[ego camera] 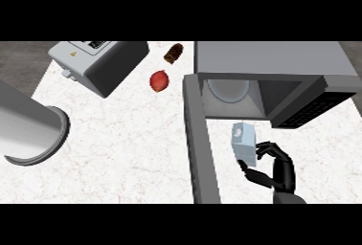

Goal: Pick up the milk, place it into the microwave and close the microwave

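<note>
Milk carton held in curled fingers of right hand, thumb below. Microwave cavity just ahead of fingertips, door swung open alongside. Pickup done; placement and closing outstanding. Left hand unseen.

A single head-height view looks steeply down on the white marbled tabletop. The open grey box-shaped microwave fills the far right, the silver toaster the far left. The right black hand enters from the near edge, close below the camera.
</note>
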`<state>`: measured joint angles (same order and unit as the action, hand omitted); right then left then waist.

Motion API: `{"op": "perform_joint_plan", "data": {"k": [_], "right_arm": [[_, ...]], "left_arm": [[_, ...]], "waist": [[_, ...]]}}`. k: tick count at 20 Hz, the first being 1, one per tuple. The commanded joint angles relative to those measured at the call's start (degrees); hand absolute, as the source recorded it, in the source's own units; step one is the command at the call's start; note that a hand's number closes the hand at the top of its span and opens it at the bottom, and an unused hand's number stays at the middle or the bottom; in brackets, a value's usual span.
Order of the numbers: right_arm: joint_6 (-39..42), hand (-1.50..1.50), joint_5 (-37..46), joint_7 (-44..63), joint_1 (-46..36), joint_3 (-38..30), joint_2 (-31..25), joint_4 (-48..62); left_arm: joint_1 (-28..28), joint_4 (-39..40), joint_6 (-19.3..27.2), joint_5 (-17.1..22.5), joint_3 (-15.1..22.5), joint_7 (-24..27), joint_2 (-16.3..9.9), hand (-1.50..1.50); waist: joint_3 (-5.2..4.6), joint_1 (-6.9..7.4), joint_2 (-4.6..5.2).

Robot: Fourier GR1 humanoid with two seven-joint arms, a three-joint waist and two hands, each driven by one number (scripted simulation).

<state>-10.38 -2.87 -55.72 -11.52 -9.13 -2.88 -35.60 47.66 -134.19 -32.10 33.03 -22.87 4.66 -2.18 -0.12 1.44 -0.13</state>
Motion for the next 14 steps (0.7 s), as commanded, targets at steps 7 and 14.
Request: {"op": "perform_joint_plan", "data": {"k": [7, 14], "right_arm": [[14.6, 1.5, 3.0, -3.6, -11.4, 3.5, -5.2, 10.6], [10.0, 1.5, 5.8, -2.6, -16.2, 5.0, -3.1, 12.3]], "left_arm": [[1.8, -4.7, -3.3, 6.9, -0.3, 2.0, -0.1, -1.5], [4.3, -8.6, -0.9, 10.2, -1.9, -1.0, -0.4, -1.5]], "waist": [[0.34, 1.45, 0.45], [0.24, 0.16, 0.25]]}}
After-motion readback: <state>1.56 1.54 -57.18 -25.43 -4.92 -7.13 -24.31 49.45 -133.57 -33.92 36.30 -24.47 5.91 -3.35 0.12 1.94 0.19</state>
